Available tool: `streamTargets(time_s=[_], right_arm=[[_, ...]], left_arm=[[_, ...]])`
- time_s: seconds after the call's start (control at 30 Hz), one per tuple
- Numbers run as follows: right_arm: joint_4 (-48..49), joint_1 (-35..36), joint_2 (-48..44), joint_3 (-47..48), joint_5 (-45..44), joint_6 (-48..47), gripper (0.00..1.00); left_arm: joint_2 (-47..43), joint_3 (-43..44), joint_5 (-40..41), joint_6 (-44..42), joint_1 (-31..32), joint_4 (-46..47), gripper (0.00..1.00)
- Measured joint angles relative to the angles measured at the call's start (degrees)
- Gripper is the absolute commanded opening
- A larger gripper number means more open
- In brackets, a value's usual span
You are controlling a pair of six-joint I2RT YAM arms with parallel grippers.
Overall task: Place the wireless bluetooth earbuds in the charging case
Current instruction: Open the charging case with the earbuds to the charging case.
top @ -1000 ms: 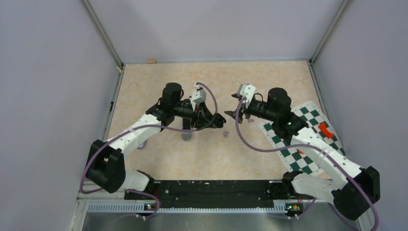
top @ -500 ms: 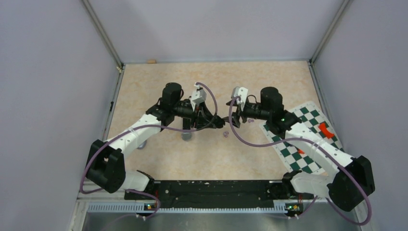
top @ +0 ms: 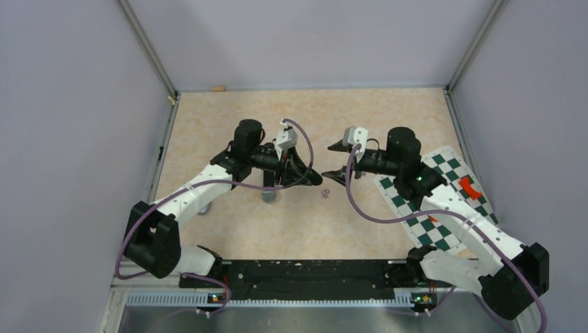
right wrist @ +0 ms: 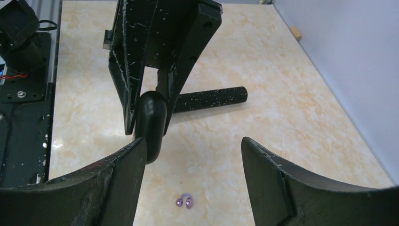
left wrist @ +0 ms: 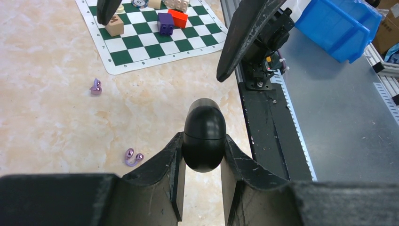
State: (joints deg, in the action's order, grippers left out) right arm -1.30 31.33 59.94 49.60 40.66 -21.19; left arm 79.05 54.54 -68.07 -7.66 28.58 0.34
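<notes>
holding a glossy black egg-shaped charging case (left wrist: 203,122), lid apparently shut, the left jaws grip it off the beige marbled worktop (left wrist: 56,127). right jaws gape wide, empty, facing it. small purple ring-like earbuds (left wrist: 133,157) lie loose on the worktop; none inserted yet.

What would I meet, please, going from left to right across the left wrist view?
Upper purple earbud → lower purple earbud → black charging case in the left end effector → blue bin.
</notes>
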Motion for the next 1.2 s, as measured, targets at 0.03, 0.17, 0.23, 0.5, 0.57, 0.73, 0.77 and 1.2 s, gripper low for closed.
streamTargets(time_s=[0.03,0.17,0.23,0.5,0.57,0.73,0.77,1.2], right_arm=[[0.04,0.0,0.15,0.0,0.2,0.22,0.8],[0.0,0.0,1.77,0.0,3.39,0.63,0.85],[-0.42,0.0,2.84,0.0,4.98,0.66,0.85],[-0.7,0.83,4.46,-0.02,3.43,0.22,0.85],[0.02,1.07,4.39,-0.02,0.48,0.24,0.85],[1.22,1.36,2.91,-0.09,-6.82,-0.17,0.85],[2.03,1.29,2.36,-0.09,-8.68,-0.52,0.85],[1.29,0.76,0.33,-0.04,-6.03,-3.06,0.86]], left_arm=[[0.0,0.0,0.0,0.02,0.0,0.0,0.02],[0.0,0.0,0.04,0.04,0.0,0.0,0.02],[0.0,0.0,0.02,0.04,0.0,0.0,0.02],[0.0,0.0,0.0,0.07,0.0,0.0,0.02],[0.0,0.02,0.66,0.04,-0.04,0.09,0.02],[0.0,0.07,2.32,0.04,-0.76,0.02,0.02],[0.0,0.07,1.92,0.09,-0.72,0.0,0.02],[0.0,0.11,0.59,0.09,-0.02,0.0,0.02]])
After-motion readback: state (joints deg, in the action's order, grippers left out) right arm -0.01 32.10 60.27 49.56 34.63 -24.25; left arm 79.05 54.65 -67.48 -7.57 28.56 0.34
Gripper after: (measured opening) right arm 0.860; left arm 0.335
